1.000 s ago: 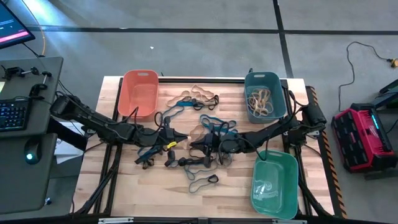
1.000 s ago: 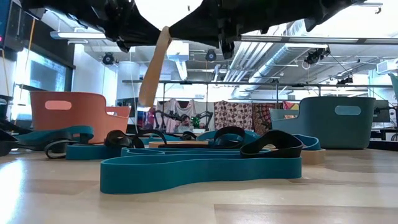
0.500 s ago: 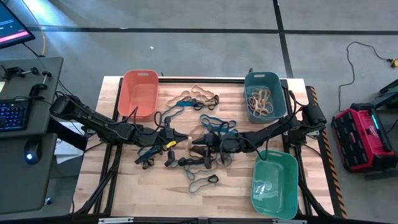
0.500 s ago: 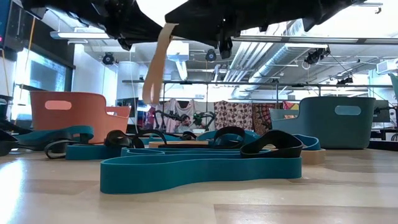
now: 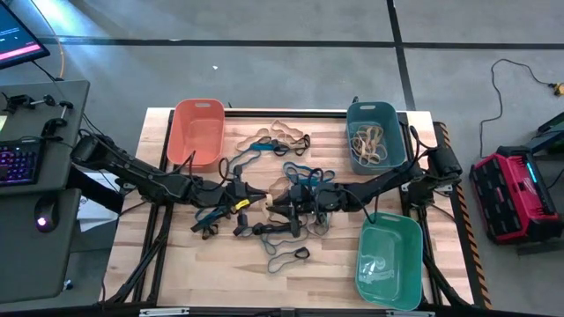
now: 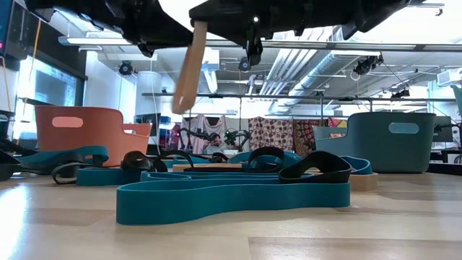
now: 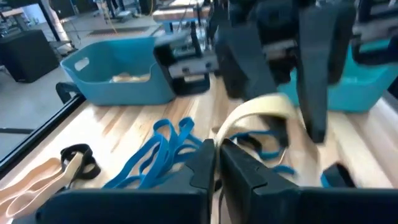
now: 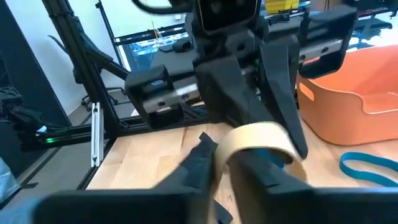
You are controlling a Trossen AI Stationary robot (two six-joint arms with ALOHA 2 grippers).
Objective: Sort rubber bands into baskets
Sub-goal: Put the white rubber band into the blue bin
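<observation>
A tan rubber band [image 6: 189, 68] hangs in the air over the middle of the table, between my two grippers, which meet tip to tip. My left gripper [image 5: 257, 195] comes from the table's left and is shut on the band [image 7: 261, 107]. My right gripper [image 5: 276, 205] comes from the right and is closing on the same band [image 8: 261, 134]. Below them, blue, black and tan rubber bands [image 5: 295, 180] lie loose on the wood. The orange basket [image 5: 198, 132] stands far left, the teal-blue basket [image 5: 374, 132] far right, and the green basket [image 5: 388, 260] near right. My left gripper pinches one part of the tan band's loop [image 7: 225, 138] between its two fingers, coming nearly level from the table's left. The band arches away from the fingers and is clear of the table. My right gripper is closing on another part of the same loop [image 8: 229, 148] between its two fingers, nearly level from the table's right. The rest of the band curves out past the fingers and hangs slack below, clear of the table.
Tan bands [image 5: 368, 145] lie in the teal-blue basket. A long blue band [image 6: 231, 198] lies nearest the table's near edge, with black bands [image 6: 317, 167] behind it. Bare wood shows at the near left [image 5: 167, 264].
The hanging tan band has shifted a little toward the table's right and now hangs steeper, with its upper end higher. Both arms have stayed over the table's middle.
</observation>
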